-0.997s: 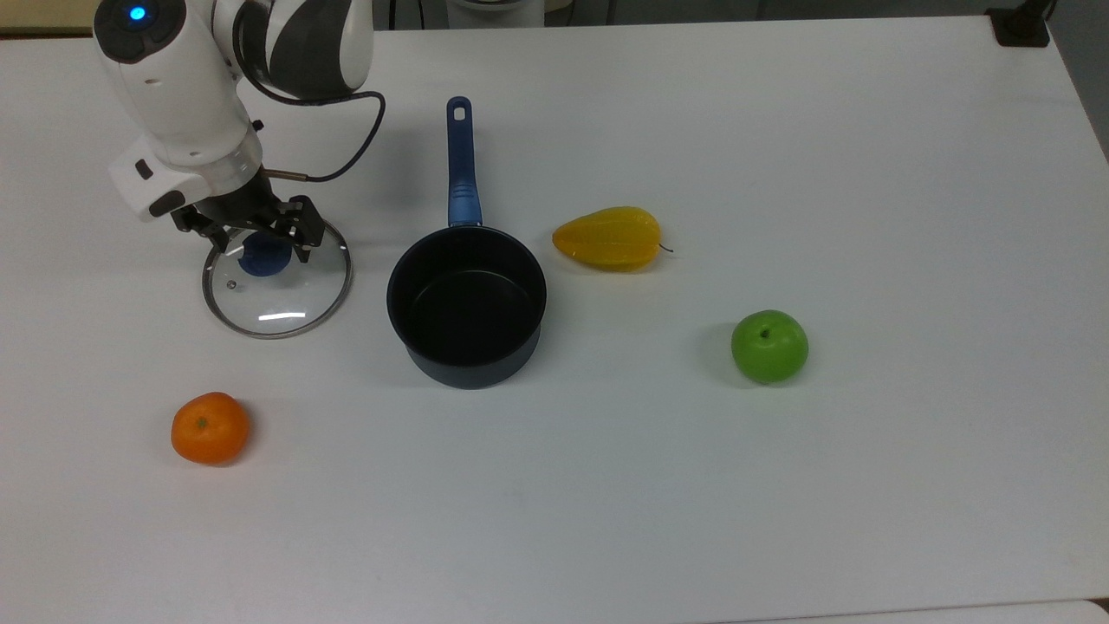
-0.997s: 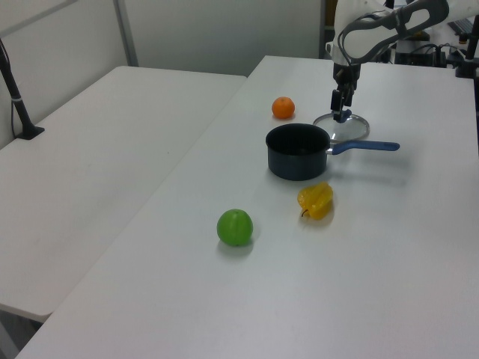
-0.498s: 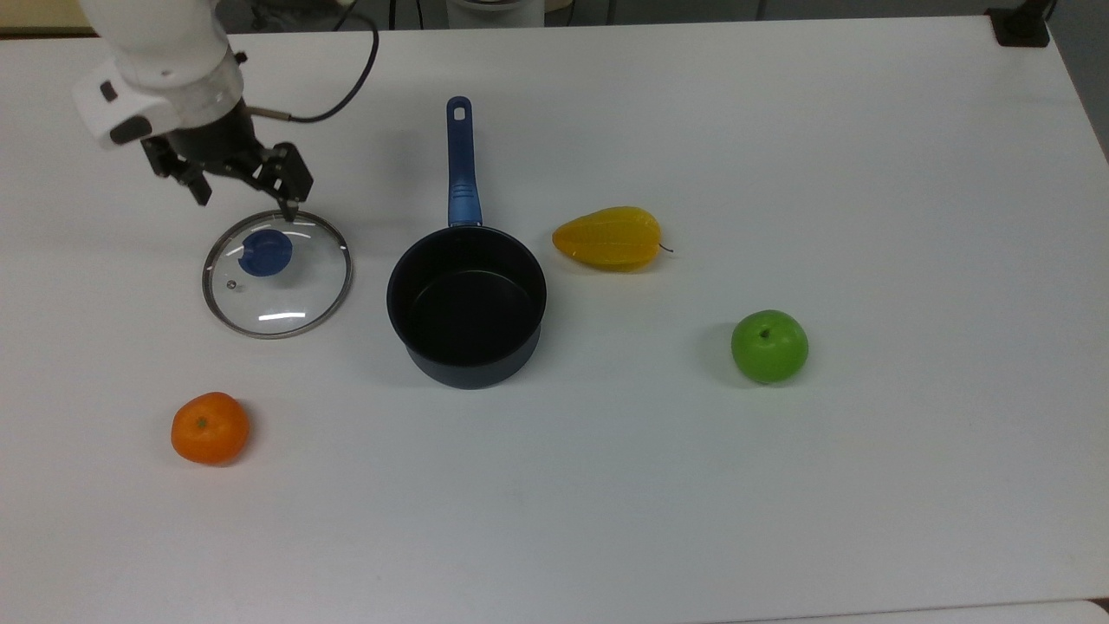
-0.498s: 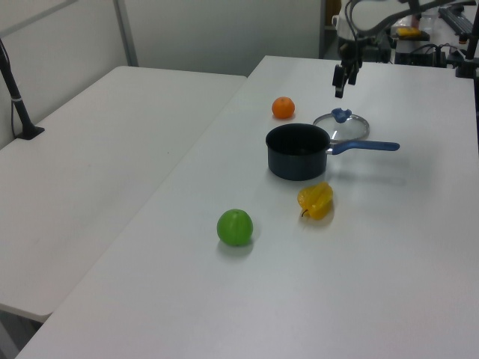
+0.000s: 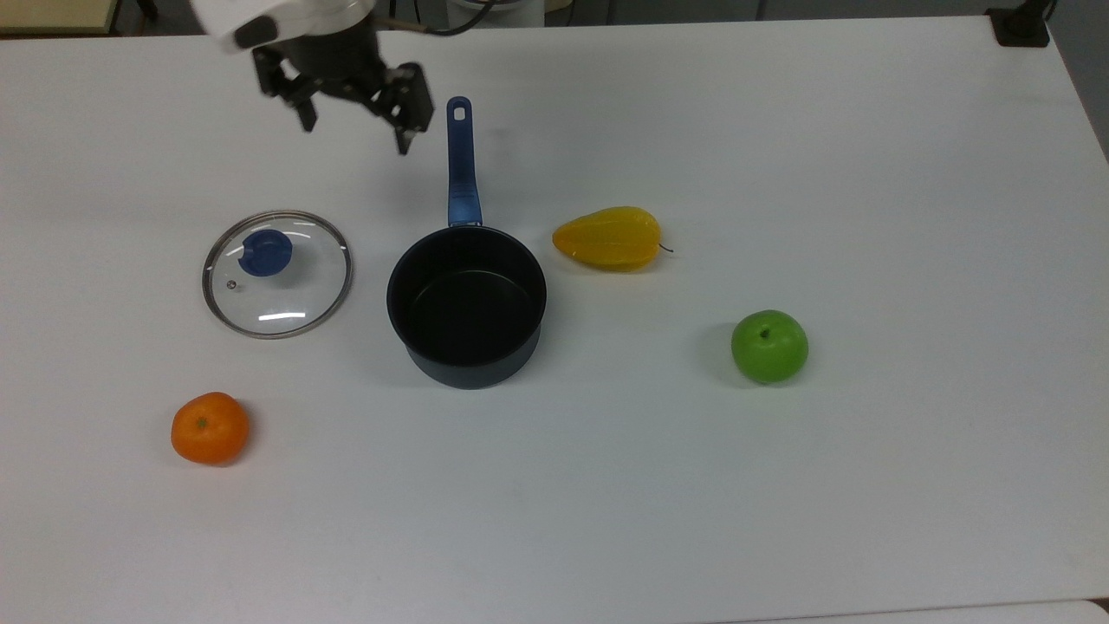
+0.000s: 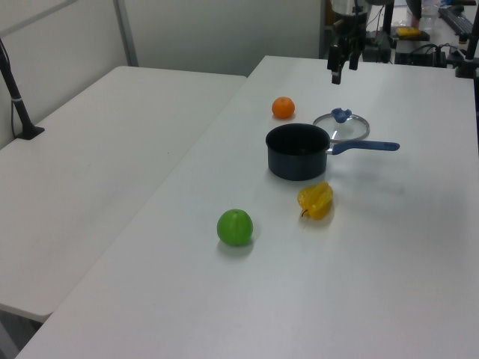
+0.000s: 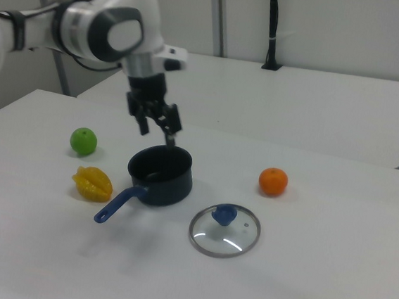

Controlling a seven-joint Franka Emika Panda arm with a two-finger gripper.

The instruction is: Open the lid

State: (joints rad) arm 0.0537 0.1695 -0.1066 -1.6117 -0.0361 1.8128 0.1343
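Fingers (image 5: 400,111) spread, holding nothing, pointing down, raised above the tabletop (image 5: 780,485). Lid (image 5: 277,274) lies flat beside the saucepan (image 5: 468,308), at the top view's left, apart from me.

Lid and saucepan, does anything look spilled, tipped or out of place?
Nothing stands out. The lid lies flat on the table, knob up, beside the upright, empty saucepan. The open claw hangs above the table, holding nothing.

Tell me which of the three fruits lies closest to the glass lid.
The orange, just below the lid in the top view. The yellow starfruit and green apple sit beyond the saucepan.
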